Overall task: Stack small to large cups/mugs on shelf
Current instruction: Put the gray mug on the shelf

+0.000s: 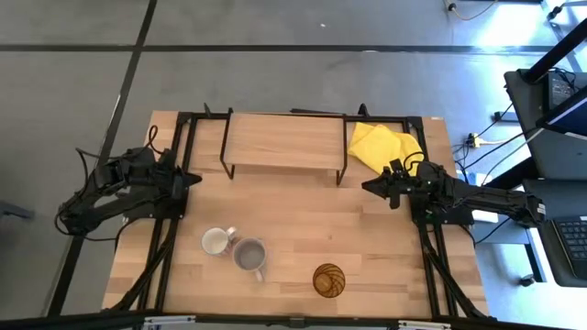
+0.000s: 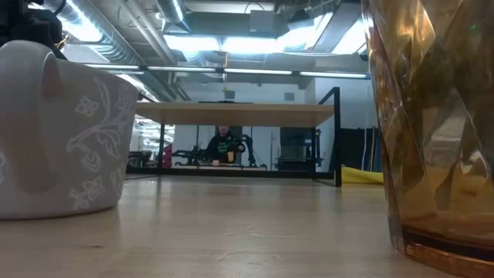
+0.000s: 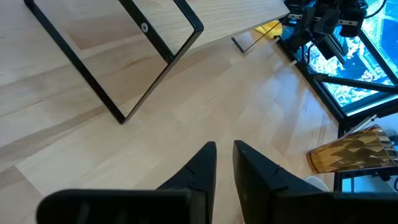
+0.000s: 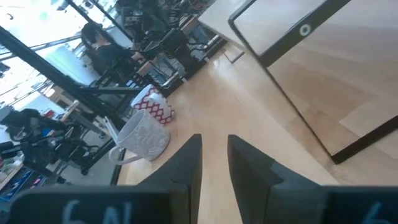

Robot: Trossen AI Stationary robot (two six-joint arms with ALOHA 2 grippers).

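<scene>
Half the amber tumbler [image 2: 432,131] cropped; grey mug [image 2: 54,131] cut off.

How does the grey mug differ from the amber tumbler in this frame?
The grey mug has a handle; the amber tumbler has none. The mug is opaque with a smooth round rim, while the tumbler is translucent and faceted. The mug stands right beside the white mug; the tumbler stands alone. Both stand upright on the table, not on the shelf.

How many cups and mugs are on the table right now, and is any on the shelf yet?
3, all on the tabletop in front of the shelf, none on it: white mug, grey mug touching it, amber tumbler apart, nearer the right arm's side.
</scene>
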